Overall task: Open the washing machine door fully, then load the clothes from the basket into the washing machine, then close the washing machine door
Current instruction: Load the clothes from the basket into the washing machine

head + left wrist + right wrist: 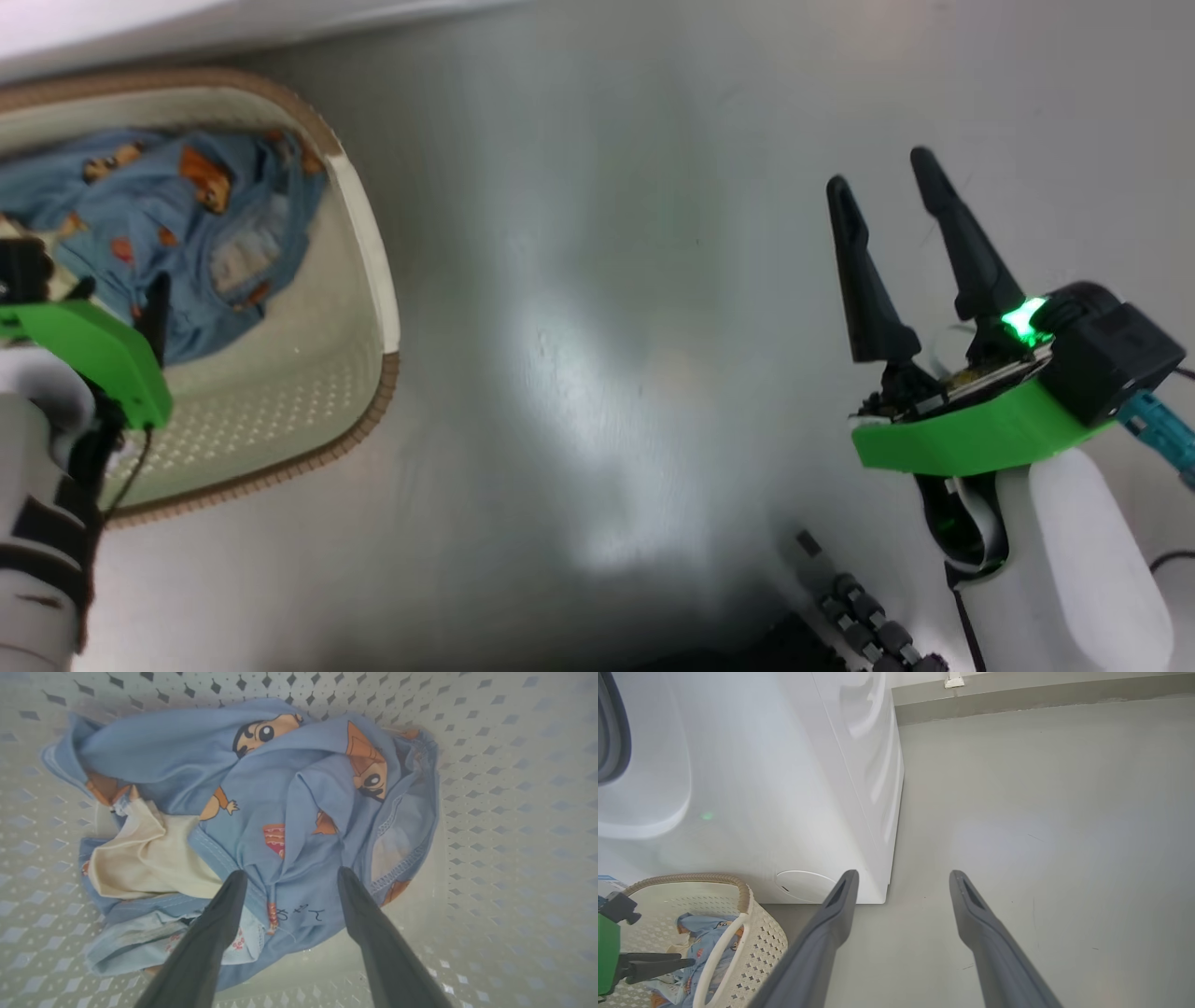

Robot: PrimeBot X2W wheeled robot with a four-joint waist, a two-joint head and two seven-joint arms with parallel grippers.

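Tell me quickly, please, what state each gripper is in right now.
Left gripper: open, holding nothing, above the clothes in the basket.
Right gripper: open, empty, over the floor.

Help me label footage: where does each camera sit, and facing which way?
Head view: on the head, facing down at floor and basket; right gripper, left forearm show.
Left wrist view: looks down into the basket at the clothes; left gripper open.
Right wrist view: faces washing machine and floor; own open fingers.
Shared: basket and clothes, in all.
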